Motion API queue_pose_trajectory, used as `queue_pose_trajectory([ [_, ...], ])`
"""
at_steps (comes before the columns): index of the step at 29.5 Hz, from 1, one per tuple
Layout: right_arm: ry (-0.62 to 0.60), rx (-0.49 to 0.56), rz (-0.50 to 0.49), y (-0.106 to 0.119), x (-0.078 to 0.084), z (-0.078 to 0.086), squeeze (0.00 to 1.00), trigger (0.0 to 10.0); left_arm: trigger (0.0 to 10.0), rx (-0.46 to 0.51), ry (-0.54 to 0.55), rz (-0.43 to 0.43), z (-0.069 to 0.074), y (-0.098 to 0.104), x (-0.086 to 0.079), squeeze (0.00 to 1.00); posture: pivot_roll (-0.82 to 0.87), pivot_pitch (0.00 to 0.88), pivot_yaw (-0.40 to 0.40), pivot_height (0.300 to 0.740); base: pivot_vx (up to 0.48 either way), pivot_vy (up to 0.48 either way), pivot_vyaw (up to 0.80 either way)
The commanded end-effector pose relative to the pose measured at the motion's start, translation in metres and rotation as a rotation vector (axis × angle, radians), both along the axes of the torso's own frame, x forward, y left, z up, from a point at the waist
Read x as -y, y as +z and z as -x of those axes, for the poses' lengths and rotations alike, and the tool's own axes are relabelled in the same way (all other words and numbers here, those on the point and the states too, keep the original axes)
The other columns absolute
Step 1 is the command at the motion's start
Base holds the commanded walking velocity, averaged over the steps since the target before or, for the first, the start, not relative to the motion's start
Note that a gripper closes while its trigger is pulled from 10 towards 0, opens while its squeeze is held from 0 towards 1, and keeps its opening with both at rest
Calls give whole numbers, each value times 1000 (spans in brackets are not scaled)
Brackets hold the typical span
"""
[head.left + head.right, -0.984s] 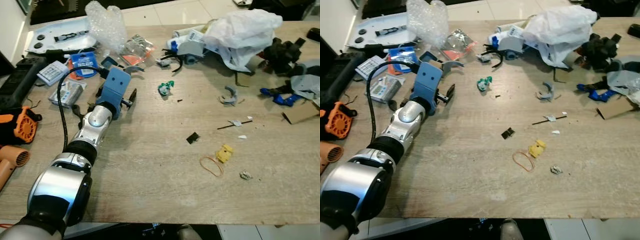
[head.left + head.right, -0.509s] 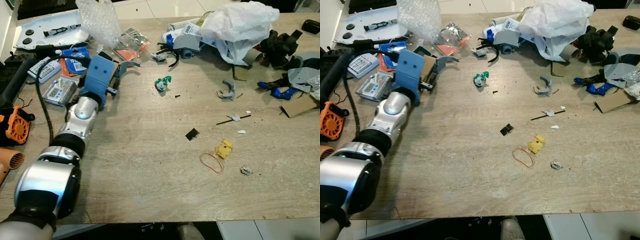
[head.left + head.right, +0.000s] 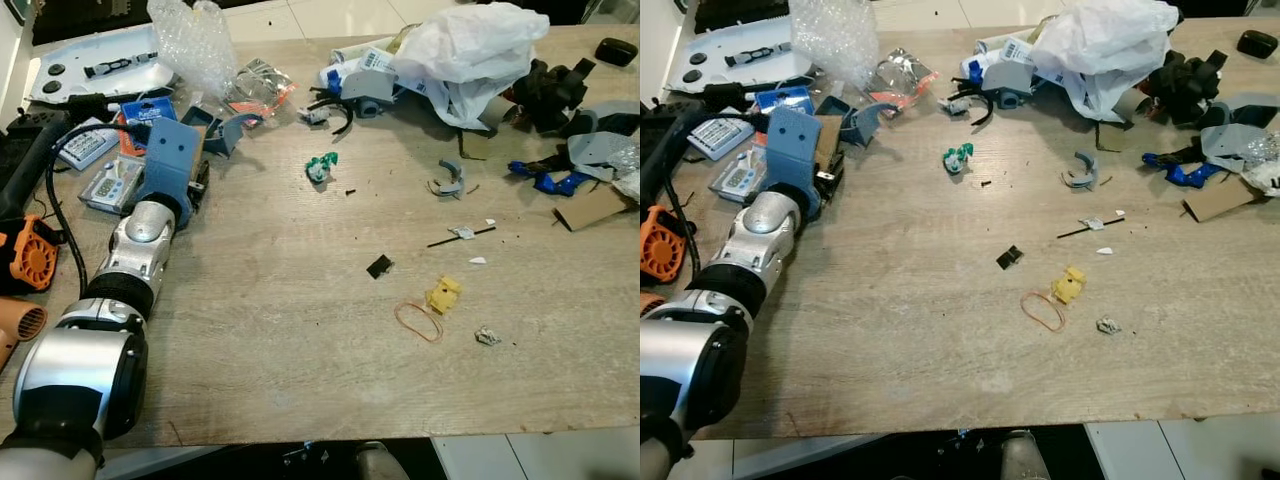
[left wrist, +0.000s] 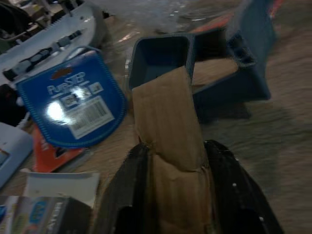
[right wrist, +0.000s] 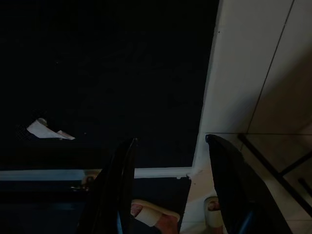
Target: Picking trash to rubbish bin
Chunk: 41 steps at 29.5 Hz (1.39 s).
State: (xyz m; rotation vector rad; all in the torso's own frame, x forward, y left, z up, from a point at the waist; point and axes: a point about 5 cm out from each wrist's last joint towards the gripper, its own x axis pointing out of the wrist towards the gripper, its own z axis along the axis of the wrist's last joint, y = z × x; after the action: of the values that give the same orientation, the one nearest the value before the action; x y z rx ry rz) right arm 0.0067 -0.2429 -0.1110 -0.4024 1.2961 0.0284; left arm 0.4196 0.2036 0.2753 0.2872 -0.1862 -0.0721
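Left hand [image 4: 170, 190] is clamping a cardboard strip [image 4: 168, 126] on the counter [image 3: 300, 330] beside a blue card [image 4: 73, 107]; right hand [image 5: 173, 195], fingers apart, is hanging idle.

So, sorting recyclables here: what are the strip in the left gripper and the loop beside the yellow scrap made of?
The strip in the left gripper looks like brown corrugated cardboard, matte with fine ribbing. The loop looks like an orange rubber band, thin and limp.

The blue blister card [image 4: 73, 105] reads "PureSTEP" above a barcode label.
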Motion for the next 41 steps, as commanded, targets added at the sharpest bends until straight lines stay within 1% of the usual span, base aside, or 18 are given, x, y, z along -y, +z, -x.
queue_pose_trajectory([
  [1, -9, -60, -10, -1, -3, 21, 0, 10000, 0, -192, 0, 11, 4, -48, -2, 0, -543, 528, 98, 740, 0, 0, 0],
  [8, 0, -48, -15, -3, -7, 5, 0, 10000, 0, -202, -13, 23, 4, -49, -1, 0, -507, 484, 117, 740, 0, 0, 0],
  [12, 7, -27, -20, -4, -10, -10, 0, 10000, 0, -169, -60, 112, 3, -42, 1, 0, -482, 443, 127, 740, 0, 0, 0],
  [13, 10, -20, -22, -4, -11, -17, 0, 10000, 0, -149, -90, 159, 3, -37, 2, 0, -473, 430, 130, 740, 0, 0, 0],
  [14, 16, -8, -24, -4, -13, -28, 0, 10000, 0, -89, -178, 281, 2, -23, 5, 0, -451, 399, 135, 740, 0, 0, 0],
  [15, 16, -8, -24, -4, -13, -28, 0, 10000, 0, -89, -178, 281, 2, -23, 5, 0, -451, 399, 135, 740, 0, 0, 0],
  [16, 20, -1, -26, -4, -14, -36, 0, 10000, 0, -37, -275, 389, 3, -10, 7, 0, -433, 376, 137, 740, 0, 0, 0],
  [21, 24, 2, -27, -4, -14, -42, 0, 10000, 0, -9, -356, 449, 4, -3, 9, 0, -420, 356, 138, 740, 0, 0, 0],
  [22, 34, -1, -28, -4, -15, -51, 0, 10000, 0, 33, -544, 541, 8, 8, 14, 0, -378, 308, 136, 740, 0, 0, 0],
  [23, 34, -1, -28, -4, -15, -51, 0, 10000, 0, 33, -544, 541, 8, 8, 14, 0, -378, 308, 136, 740, 0, 0, 0],
  [25, 41, -4, -29, -3, -16, -56, 0, 10000, 0, 69, -676, 592, 12, 15, 17, 0, -373, 302, 136, 740, 0, 0, 0],
  [29, 60, -8, -30, -2, -17, -65, 0, 10000, 0, 57, -1009, 589, 27, 8, 26, 0, -329, 260, 128, 740, 0, 0, 0],
  [30, 60, -8, -30, -2, -17, -65, 0, 10000, 0, 57, -1009, 589, 27, 8, 26, 0, -329, 260, 128, 740, 0, 0, 0],
  [33, 62, -52, 14, -2, -10, -66, 0, 10000, 0, -9, -1224, 505, 44, -15, 36, 0, -302, 244, 118, 740, 0, 0, 0],
  [35, 46, -76, 39, -1, -6, -64, 0, 10000, 0, -31, -1251, 496, 47, -22, 37, 0, -296, 244, 115, 740, 0, 0, 0],
  [37, -69, -128, 74, 0, 6, -55, 0, 10000, 0, -54, -1274, 505, 52, -30, 35, 0, -289, 247, 111, 740, 0, 0, 0],
  [38, -69, -128, 74, 0, 6, -55, 0, 10000, 0, -54, -1274, 505, 52, -30, 35, 0, -289, 247, 111, 740, 0, 0, 0],
  [41, -299, -172, 68, 2, 18, -39, 0, 10000, 0, -58, -1288, 517, 59, -34, 30, 0, -276, 258, 104, 740, 0, 0, 0],
])
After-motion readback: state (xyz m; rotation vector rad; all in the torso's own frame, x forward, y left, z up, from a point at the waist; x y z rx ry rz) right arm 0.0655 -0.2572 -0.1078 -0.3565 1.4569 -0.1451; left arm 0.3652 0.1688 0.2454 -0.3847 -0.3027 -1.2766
